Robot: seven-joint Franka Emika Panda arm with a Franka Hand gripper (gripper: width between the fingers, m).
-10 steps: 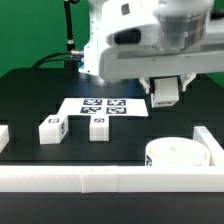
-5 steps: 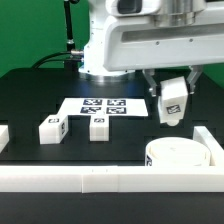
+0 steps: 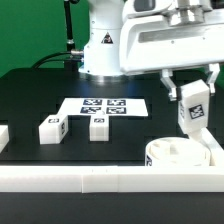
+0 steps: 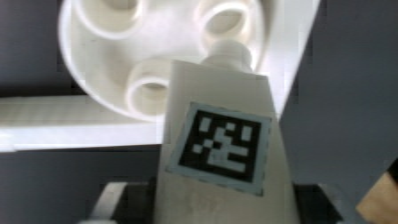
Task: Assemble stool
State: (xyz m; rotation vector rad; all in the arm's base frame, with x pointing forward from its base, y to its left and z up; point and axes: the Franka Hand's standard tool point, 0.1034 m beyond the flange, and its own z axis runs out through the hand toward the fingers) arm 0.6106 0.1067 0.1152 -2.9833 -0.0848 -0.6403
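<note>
white rails (image 3: 100, 178) hem the seat (image 3: 175, 156) below the held leg (image 3: 193, 106); two legs (image 3: 50, 129) aside.

Exterior view: low, across table (image 3: 30, 100) toward arm (image 3: 100, 45). Wrist view: close, along leg (image 4: 217, 130) onto seat (image 4: 151, 45); both shared.

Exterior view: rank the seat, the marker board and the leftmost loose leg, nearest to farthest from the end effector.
From the end effector, gripping a third leg:
1. seat, just below it.
2. marker board, mid-table.
3. leftmost leg, far to the exterior view's left.
</note>
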